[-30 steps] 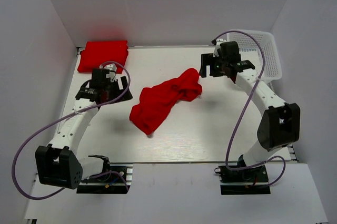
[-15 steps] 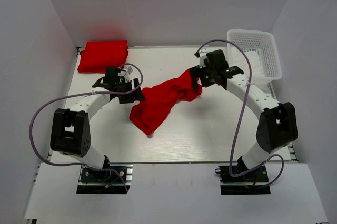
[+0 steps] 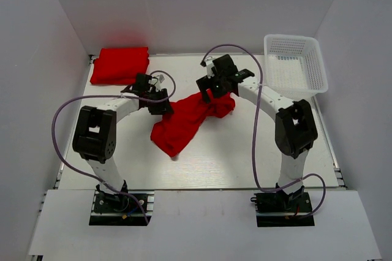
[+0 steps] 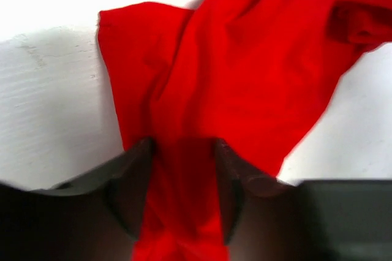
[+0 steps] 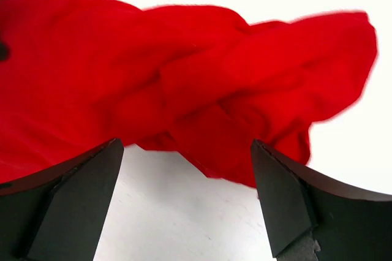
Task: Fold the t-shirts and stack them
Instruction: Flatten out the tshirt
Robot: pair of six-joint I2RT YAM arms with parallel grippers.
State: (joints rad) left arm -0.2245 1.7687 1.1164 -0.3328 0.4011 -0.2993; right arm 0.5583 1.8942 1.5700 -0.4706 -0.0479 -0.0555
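Left gripper [image 4: 182, 146] first: its two dark fingers [image 4: 131, 181] stand partly apart, one on either side of a fold of the crumpled t-shirt [image 3: 184, 120], and red cloth fills the gap between them. Both fingers touch the fabric, but I cannot tell whether they pinch it tight. That gripper sits low at the shirt's left edge, on the white table [image 3: 245, 151]. The right gripper [image 3: 211, 91] hangs over the shirt's far right end with its jaws spread wide. The bunched cloth lies below and between them, and nothing is gripped. The shirt itself lies in a loose diagonal heap near the middle of the table, one end toward the near left and its twisted end toward the far right. The folded t-shirt [image 3: 119, 65] rests flat at the table's far left corner, well apart from the heap. A white mesh basket [image 3: 321, 71] stands at the far right corner.
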